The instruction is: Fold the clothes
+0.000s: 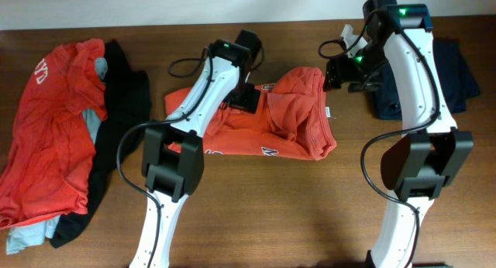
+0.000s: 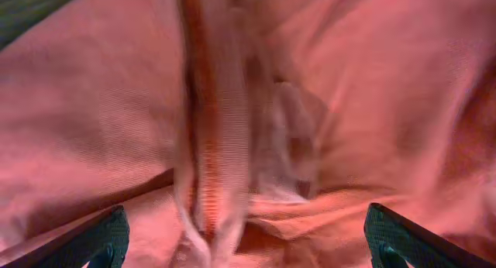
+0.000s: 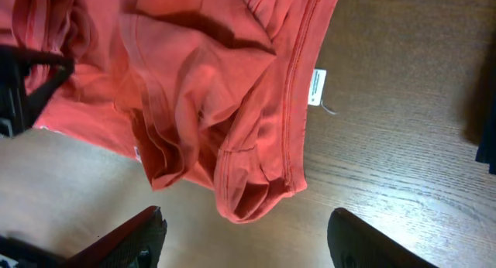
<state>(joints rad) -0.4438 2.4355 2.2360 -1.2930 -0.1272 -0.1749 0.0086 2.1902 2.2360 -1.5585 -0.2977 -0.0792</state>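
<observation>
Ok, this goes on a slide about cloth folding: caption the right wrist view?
Open right gripper poised by a crumpled orange-red T-shirt, white label showing, on a wooden table.

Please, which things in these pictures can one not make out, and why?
White lettering on the middle orange-red cotton T-shirt: overhead, hidden by folds and the left arm.
Small white sewn label: right wrist view, print too small.
Dark navy cloth garment: overhead, partly behind the right arm.
Left wrist view: blurred cloth fills it; whether the left pincer touches it is unclear.
</observation>
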